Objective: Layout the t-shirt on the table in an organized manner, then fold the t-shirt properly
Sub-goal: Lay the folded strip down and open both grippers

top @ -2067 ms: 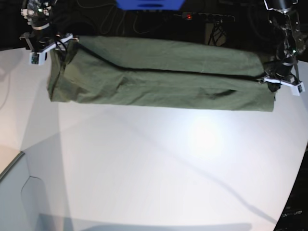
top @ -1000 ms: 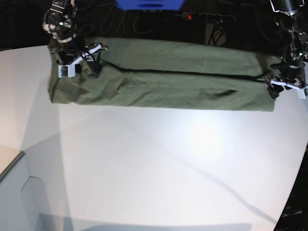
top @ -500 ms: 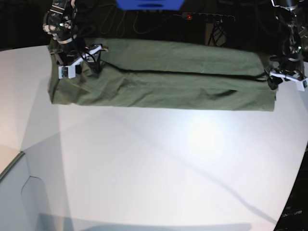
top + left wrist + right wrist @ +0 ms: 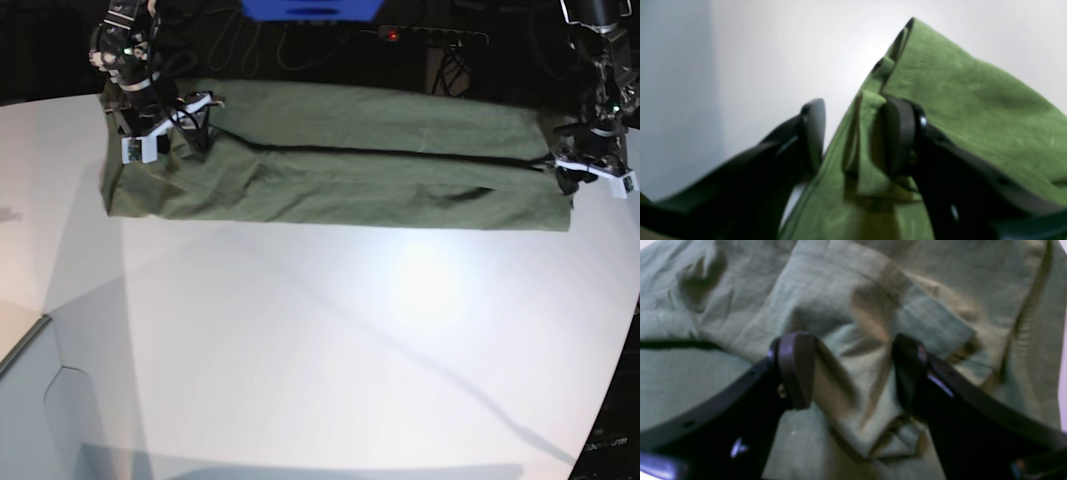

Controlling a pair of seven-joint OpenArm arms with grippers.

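Base view: one t-shirt (image 4: 340,160), one table (image 4: 330,340), two grippers.

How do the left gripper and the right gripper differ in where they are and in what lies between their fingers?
The left gripper sits at the t-shirt's end edge, beside bare table; the right gripper sits over the shirt body, cloth all around. The left gripper has a folded hem edge between its fingers; the right gripper straddles a raised wrinkle with its jaws wide apart. Both have black fingers and are at the same olive-green shirt.
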